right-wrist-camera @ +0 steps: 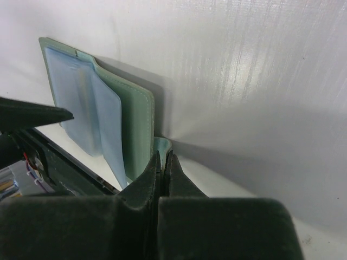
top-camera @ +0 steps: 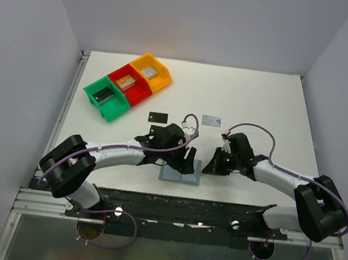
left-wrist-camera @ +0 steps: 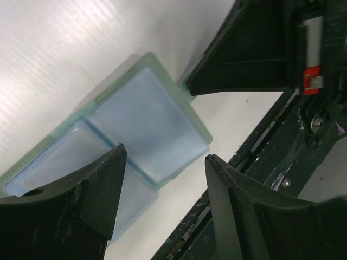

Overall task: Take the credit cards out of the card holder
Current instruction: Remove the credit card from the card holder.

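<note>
Right gripper [right-wrist-camera: 162, 165] is clamped on the holder [top-camera: 180, 174] at its three o'clock edge, seemingly pinning it open. Left gripper [left-wrist-camera: 165, 162] hovers above, jaws spread, ready to reach inside.

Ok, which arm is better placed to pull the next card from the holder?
Left. The left gripper hangs open just over the card holder and its pale sleeves, while the right gripper is shut on the holder's edge tab, apparently steadying it.
</note>
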You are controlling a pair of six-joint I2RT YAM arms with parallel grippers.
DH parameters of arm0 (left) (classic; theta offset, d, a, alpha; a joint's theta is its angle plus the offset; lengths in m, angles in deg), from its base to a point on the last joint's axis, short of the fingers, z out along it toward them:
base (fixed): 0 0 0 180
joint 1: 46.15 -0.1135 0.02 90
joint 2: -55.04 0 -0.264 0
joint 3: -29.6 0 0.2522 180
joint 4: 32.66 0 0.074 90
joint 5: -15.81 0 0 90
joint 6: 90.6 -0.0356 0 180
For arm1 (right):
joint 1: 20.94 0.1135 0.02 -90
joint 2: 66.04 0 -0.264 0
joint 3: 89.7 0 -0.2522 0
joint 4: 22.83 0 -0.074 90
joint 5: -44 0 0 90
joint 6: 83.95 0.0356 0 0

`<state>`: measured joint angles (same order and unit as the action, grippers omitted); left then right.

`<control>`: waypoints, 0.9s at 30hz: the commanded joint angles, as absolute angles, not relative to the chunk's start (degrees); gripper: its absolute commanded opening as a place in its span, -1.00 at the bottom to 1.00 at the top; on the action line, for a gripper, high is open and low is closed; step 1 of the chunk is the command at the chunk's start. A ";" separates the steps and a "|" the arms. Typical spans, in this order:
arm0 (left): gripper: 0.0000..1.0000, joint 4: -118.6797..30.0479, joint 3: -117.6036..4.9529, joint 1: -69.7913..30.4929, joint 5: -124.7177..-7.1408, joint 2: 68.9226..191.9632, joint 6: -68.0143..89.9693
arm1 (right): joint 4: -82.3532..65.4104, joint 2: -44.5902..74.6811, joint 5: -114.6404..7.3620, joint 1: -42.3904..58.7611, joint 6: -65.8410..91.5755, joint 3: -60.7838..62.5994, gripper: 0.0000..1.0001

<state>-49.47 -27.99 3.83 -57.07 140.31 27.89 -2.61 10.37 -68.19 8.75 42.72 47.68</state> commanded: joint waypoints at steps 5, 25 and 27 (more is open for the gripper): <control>0.64 -50.82 -22.31 3.34 -71.11 128.97 31.03 | -3.36 10.87 -69.11 9.29 42.97 46.92 -0.99; 0.70 -46.77 -15.80 0.34 -66.37 128.16 33.68 | -4.41 11.66 -69.55 9.29 43.05 47.10 -0.99; 0.70 -46.77 -15.71 0.26 -66.11 128.07 33.59 | -4.50 11.83 -69.64 9.29 43.23 47.10 -0.99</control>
